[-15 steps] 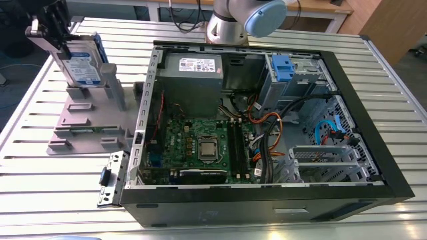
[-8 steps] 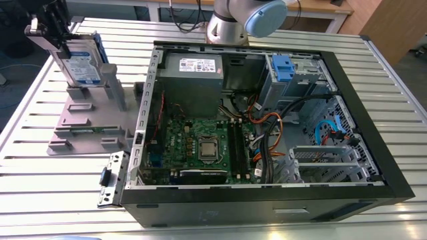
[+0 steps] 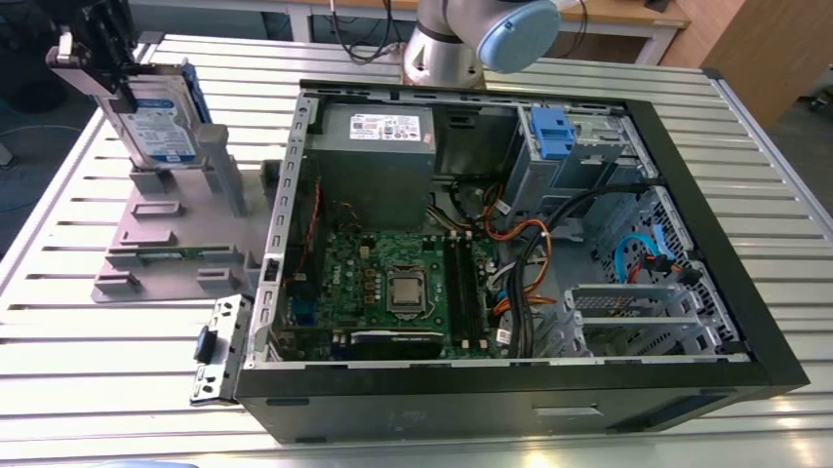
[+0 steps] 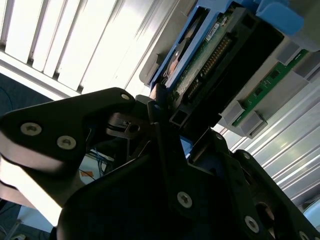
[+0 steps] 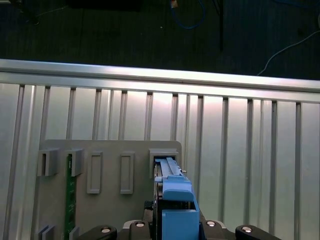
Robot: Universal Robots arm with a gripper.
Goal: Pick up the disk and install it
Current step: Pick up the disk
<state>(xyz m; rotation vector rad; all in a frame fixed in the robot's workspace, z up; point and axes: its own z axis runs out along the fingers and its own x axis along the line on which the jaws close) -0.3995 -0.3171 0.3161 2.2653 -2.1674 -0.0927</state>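
In the exterior view, the gripper (image 3: pixel 120 78) hangs at the far corner of the slatted metal table (image 3: pixel 104 370) on the exterior view's left. Its black fingers (image 3: pixel 127 68) are closed against the two faces of the disk (image 3: pixel 156 117), near the disk's upper edge. The disk stands upright on its narrow end, label facing the camera and blue bracket along its far side. Its lower end sits at a slot of the grey stand (image 3: pixel 170 234); whether it has left the slot I cannot tell. Just beside the stand, toward the exterior view's right, lies the open computer case (image 3: pixel 729 292). Inside are a green motherboard (image 3: pixel 390 273), a larger grey metal box (image 3: pixel 377 166) and a bare blue clip (image 3: pixel 552 132) (the clip sits in the bay at the case's far side). The arm's base (image 3: pixel 450 49) rises behind the case. In the second wrist view, the disk (image 4: pixel 210 55) is seen edge-on with its connector row and green circuit board exposed. One black finger (image 4: pixel 155 107) presses on the bracket's edge, and the other side of the jaws sits close against the opposite face. The grey stand (image 4: pixel 250 122) with a green board (image 4: pixel 270 85) slotted into it lies beyond. In the first wrist view, the disk's blue bracket (image 5: pixel 175 210) sits centred between the gripper's black knuckles. It is over one slot of the stand (image 5: pixel 110 160), and the table slats (image 5: pixel 225 150) run beneath.
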